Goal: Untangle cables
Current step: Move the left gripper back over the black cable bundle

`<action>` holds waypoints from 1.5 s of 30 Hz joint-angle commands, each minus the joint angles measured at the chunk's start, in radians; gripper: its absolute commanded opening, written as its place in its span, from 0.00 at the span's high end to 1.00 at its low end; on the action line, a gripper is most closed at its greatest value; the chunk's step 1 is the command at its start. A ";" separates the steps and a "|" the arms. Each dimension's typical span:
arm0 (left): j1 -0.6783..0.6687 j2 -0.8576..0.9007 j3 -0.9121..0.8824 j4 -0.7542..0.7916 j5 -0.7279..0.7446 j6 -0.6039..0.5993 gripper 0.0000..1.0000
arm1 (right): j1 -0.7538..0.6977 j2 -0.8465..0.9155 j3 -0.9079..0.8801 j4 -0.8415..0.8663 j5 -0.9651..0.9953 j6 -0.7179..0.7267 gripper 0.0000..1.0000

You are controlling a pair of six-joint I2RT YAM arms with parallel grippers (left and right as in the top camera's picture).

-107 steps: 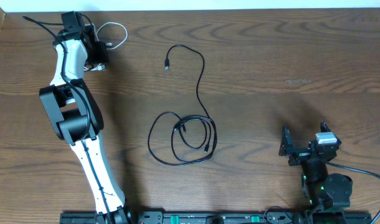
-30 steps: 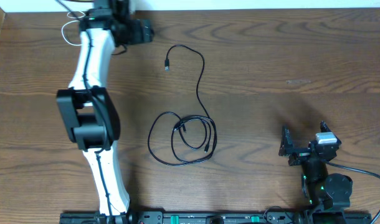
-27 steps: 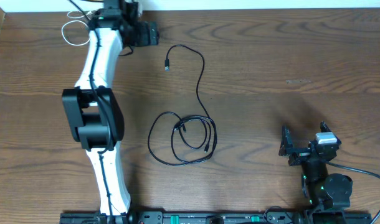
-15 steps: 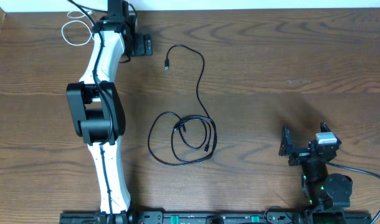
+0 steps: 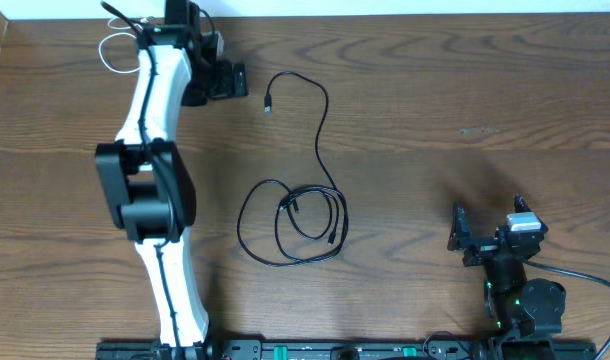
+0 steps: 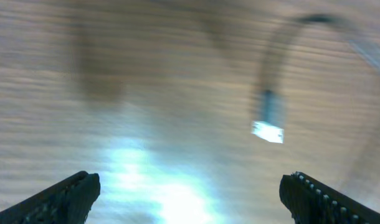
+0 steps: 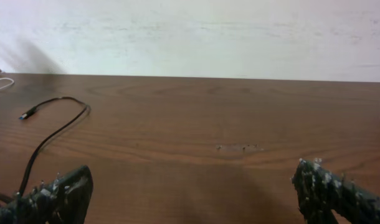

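**Overhead view: both pincers spread, black cables tangled mid-counter**

Overhead, the dark brown wood-grain counter [image 5: 435, 120] carries a tangle of thin black floppy cable loops [image 5: 303, 190] near its middle. Small end plugs lie inside the loops, and the separate black cords cannot be told apart there. One long black strand [image 5: 323, 140] runs from the tangle toward the far side. It arches over and ends in a small plug [image 5: 268, 103] lying flat on the wood.

A thin white floppy cable [image 5: 105, 55] sits in a small loop at the far left corner, well apart from the black tangle.

The white-shelled left arm [image 5: 150, 200] stretches from the near edge to the far left. Its left pincer [image 5: 235, 82] lies between the white cable and the black strand's plug. Its jaws are spread and grip nothing. The left wrist view is blurred, but it shows the two fingertips wide apart over bare wood, with that plug ahead of them to the right.

The right pincer [image 5: 488, 222] sits at the near right, well away from every cable. Its jaws are spread wide and empty too. The right wrist view looks across the counter to a pale wall [image 7: 240, 31], with the black strand at the left.
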 commanded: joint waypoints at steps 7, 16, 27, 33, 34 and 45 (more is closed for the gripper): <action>-0.040 -0.220 0.006 -0.233 0.284 0.130 0.02 | 0.004 -0.005 -0.003 -0.002 0.002 0.010 0.01; -0.065 -0.406 0.006 -0.481 0.216 0.135 0.02 | 0.004 -0.005 -0.003 -0.002 0.002 0.010 0.01; -0.071 -0.648 -0.072 -0.660 0.148 0.129 0.02 | 0.004 -0.005 -0.003 -0.002 0.002 0.010 0.01; -0.071 -0.769 -0.328 -0.587 0.148 0.100 0.02 | 0.004 -0.005 -0.003 -0.002 0.002 0.010 0.01; -0.071 -0.781 -0.375 -0.558 0.148 0.099 0.02 | 0.004 -0.005 -0.003 -0.002 0.002 0.010 0.01; -0.071 -0.762 -0.955 -0.046 0.172 -0.242 0.01 | 0.004 -0.005 -0.003 -0.002 0.002 0.010 0.01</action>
